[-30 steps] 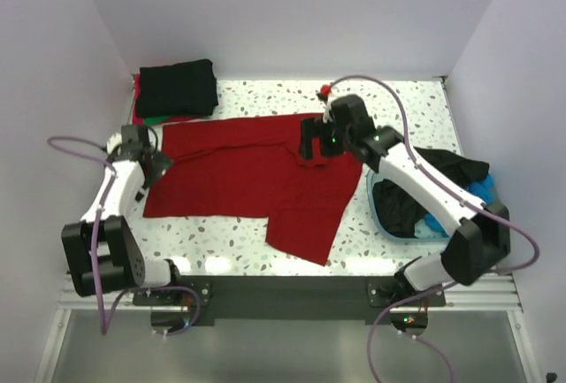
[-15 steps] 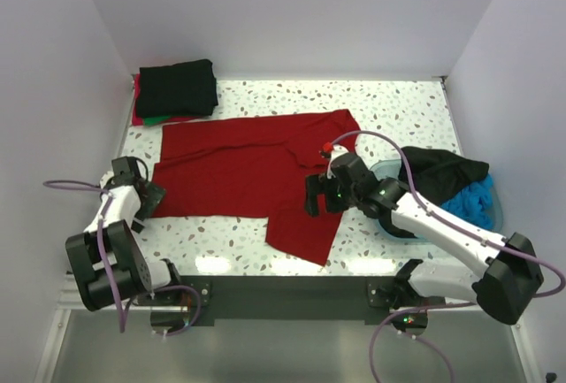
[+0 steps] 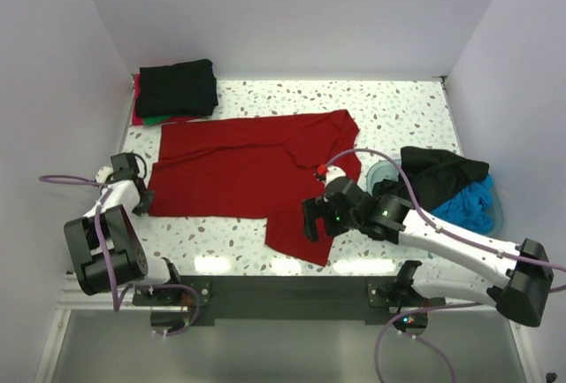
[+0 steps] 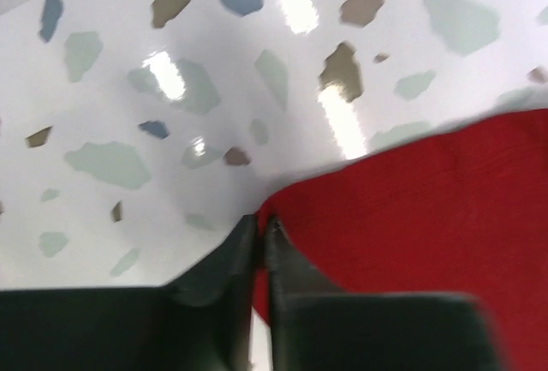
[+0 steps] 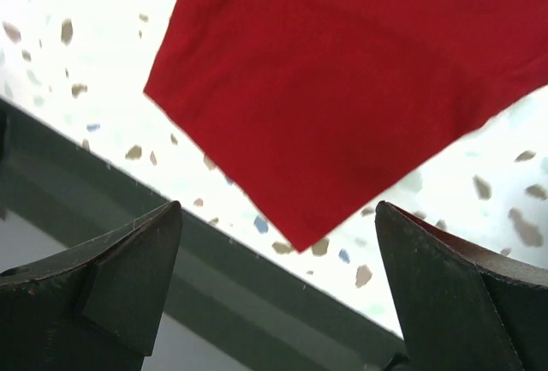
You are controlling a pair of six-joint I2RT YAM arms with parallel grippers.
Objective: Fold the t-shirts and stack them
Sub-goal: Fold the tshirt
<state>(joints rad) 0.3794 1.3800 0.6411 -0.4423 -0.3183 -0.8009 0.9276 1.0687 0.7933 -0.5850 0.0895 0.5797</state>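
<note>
Left hand (image 4: 259, 224) pinched red shirt (image 3: 239, 171); basin (image 3: 378, 169) holds black shirt (image 3: 438, 171), blue shirt (image 3: 473, 199)

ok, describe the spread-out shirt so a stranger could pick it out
On the speckled table, look between the folded stack at back left and the teal basin at right. The dark red t-shirt lies there, the only one spread flat, not folded or heaped.

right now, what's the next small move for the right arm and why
Probably lower the right gripper onto the near corner of the red t-shirt and close. Its jaws stand wide open above it, while the left gripper looks pinched on the shirt's left edge, so a second hold seems needed before folding.
</note>
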